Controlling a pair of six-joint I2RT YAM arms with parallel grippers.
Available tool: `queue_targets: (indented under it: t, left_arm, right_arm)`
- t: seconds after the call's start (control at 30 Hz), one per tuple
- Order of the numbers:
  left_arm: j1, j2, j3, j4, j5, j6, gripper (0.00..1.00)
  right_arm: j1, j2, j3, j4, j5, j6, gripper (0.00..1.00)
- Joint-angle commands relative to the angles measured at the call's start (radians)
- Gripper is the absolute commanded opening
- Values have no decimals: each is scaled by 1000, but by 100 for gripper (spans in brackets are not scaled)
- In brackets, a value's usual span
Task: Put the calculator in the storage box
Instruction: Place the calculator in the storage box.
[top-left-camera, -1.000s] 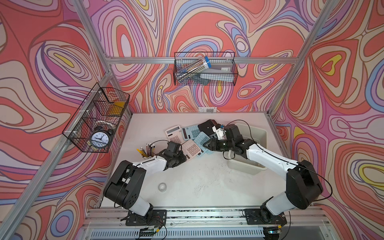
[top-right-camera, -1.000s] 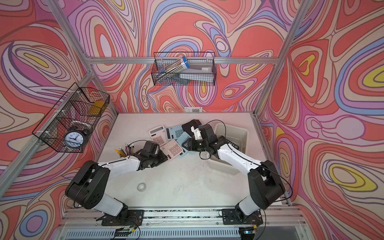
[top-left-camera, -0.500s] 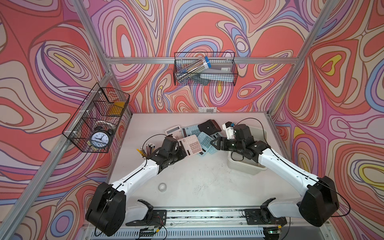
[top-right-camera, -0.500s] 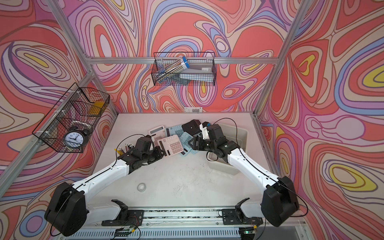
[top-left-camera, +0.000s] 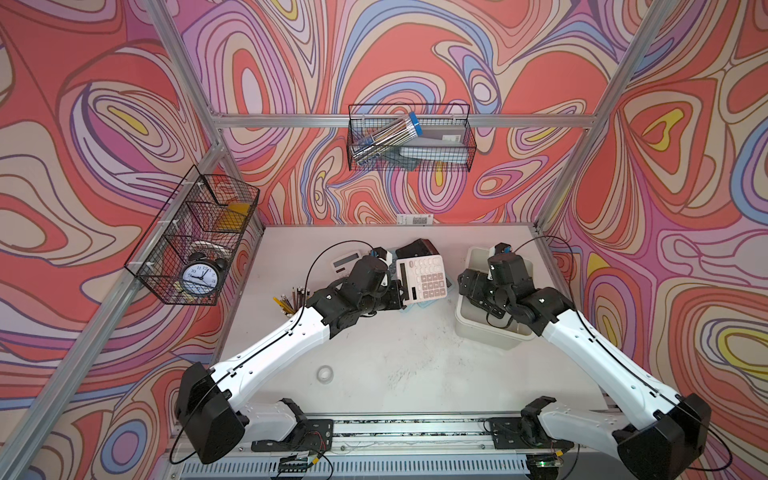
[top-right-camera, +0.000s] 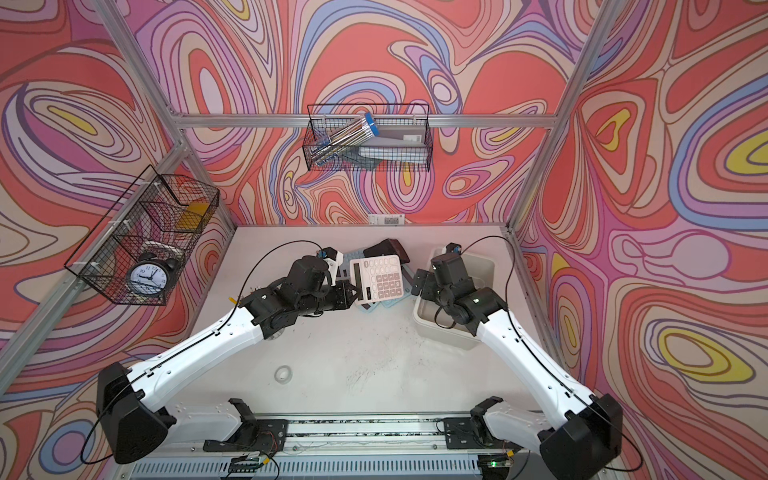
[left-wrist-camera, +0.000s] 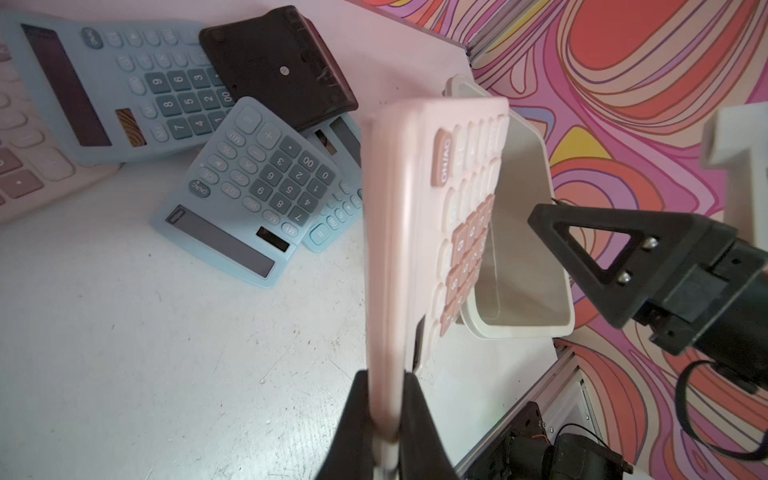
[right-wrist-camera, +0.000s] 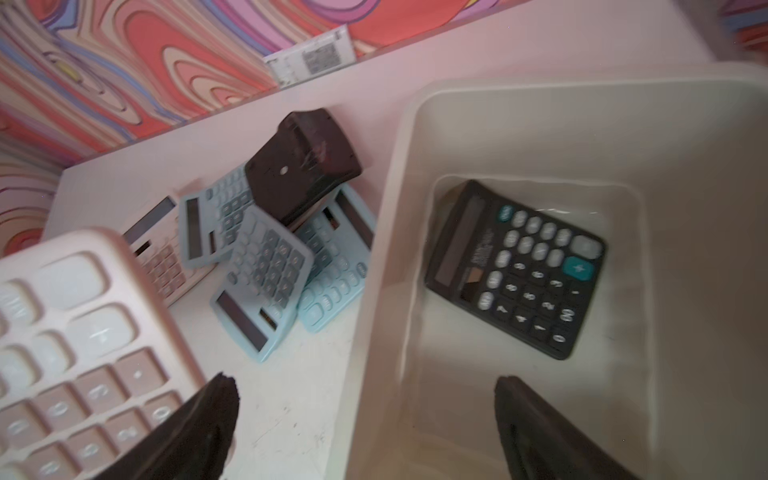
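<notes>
Pink calculator (left-wrist-camera: 395, 232) stands pinched edge-on in the left tool (left-wrist-camera: 385, 411).

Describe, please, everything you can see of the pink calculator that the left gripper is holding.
The pink calculator is a pale pink plastic slab with rounded white and dusty-rose keys and a dark display strip at one end. The left gripper, shut, pinches its display end and holds it clear of the table, keys facing up in both top views, above the blue calculators and short of the storage box. Nothing else visibly touches it.
</notes>
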Motion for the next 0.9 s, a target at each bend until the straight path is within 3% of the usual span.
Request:
queue_targets:
  t: [0.0, 0.17, 0.3, 0.6, 0.87]
  left_arm:
    - [-32, 57, 97, -58, -17, 62, 0]
    - [-80, 185, 260, -139, -5, 107, 0]
    - [-114, 308, 403, -216, 18, 140, 0]
    - [-176, 616, 734, -407, 73, 184, 0]
    - [-202, 823, 884, -490, 124, 161, 0]
  right_arm:
    - [-5, -35, 46, -145, 319, 131, 98]
    - [-5, -17, 94, -313, 512, 279, 98]
    - [-6, -18, 107, -367, 586, 323, 98]
    - [-5, -10, 103, -370, 612, 309, 98]
    - [-6, 4, 78, -362, 614, 313, 98]
